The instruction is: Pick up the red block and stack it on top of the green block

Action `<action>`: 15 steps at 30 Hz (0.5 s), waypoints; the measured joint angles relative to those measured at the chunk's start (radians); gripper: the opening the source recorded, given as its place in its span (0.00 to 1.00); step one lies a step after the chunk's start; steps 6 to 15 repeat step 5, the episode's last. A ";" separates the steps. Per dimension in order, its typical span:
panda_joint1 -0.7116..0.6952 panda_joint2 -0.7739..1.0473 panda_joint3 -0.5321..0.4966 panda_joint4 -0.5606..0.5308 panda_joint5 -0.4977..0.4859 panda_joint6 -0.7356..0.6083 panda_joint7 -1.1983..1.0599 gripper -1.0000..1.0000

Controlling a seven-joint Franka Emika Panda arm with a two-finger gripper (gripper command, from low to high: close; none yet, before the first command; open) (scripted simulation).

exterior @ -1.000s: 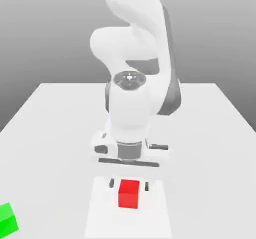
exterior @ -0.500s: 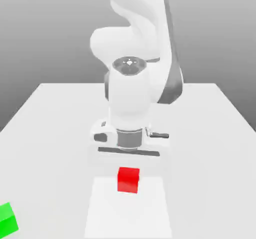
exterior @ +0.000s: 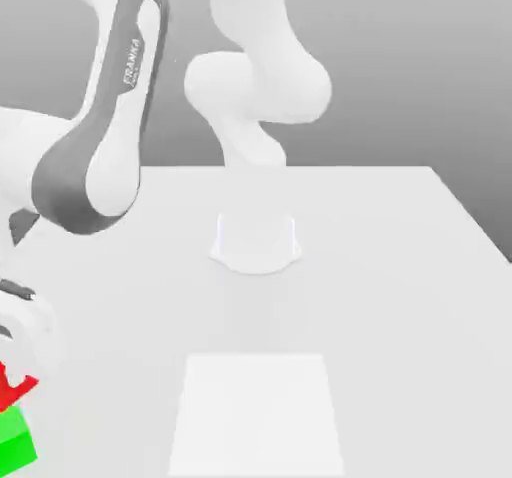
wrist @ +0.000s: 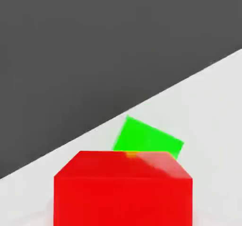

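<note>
Grey backdrop behind wide white worktop (exterior: 400, 266). My arm (exterior: 100, 156) swung out over worktop's front corner on exterior view's left. Green block (exterior: 16, 444) sits at that corner. Red block (exterior: 12, 386) just above it, apparently off surface, so I judge my jaws closed on it; jaw state itself cannot tell. Hand view: red block (wrist: 123, 189) offset from green block (wrist: 147, 139). Centre, square edges, lower slowly before release. No containers.
</note>
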 joint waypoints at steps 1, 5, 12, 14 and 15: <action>-0.008 0.035 0.007 0.004 0.011 0.031 -0.008 1.00; -0.008 0.035 0.007 0.004 0.011 0.031 -0.008 1.00; -0.008 0.035 0.007 0.004 0.011 0.031 -0.008 1.00; -0.008 0.035 0.007 0.004 0.011 0.031 -0.008 1.00; -0.008 0.035 0.007 0.004 0.011 0.031 -0.008 1.00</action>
